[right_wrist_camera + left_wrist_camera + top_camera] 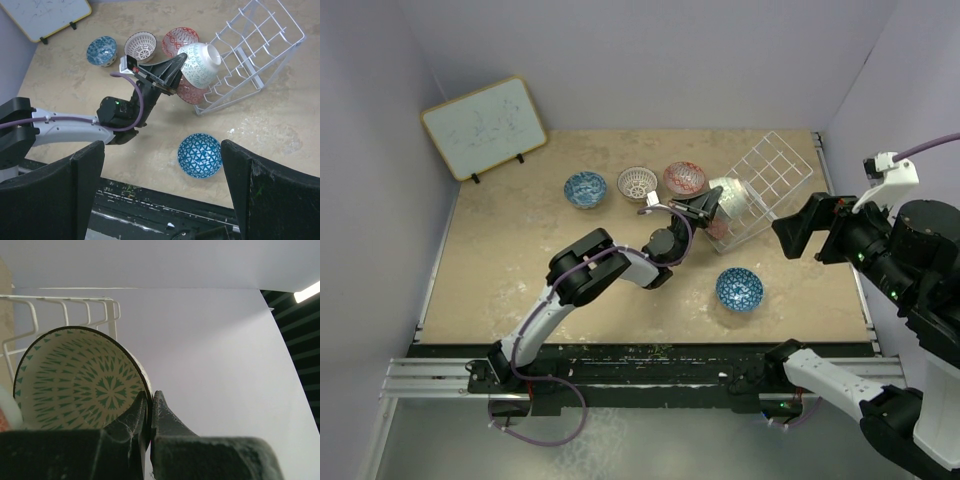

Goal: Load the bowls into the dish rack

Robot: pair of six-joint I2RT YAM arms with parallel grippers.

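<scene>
My left gripper (708, 207) is shut on the rim of the pale green-white bowl (730, 194) and holds it on its side at the front of the white wire dish rack (775, 180), which stands tilted. In the left wrist view the fingertips (141, 402) pinch the bowl's rim, its green-patterned inside (75, 380) facing the camera and rack wires (65, 305) behind. A reddish bowl (192, 94) lies under it at the rack's foot. A blue bowl (585, 188), a white-lattice bowl (637, 183) and a red bowl (684, 178) stand in a row. Another blue bowl (739, 289) sits below my open right gripper (162, 150).
A wood-framed whiteboard (485, 125) leans at the back left. The rack is near the table's right edge and the right wall. My right arm (880, 245) hovers at the right side of the table. The black rail (640, 365) runs along the near edge.
</scene>
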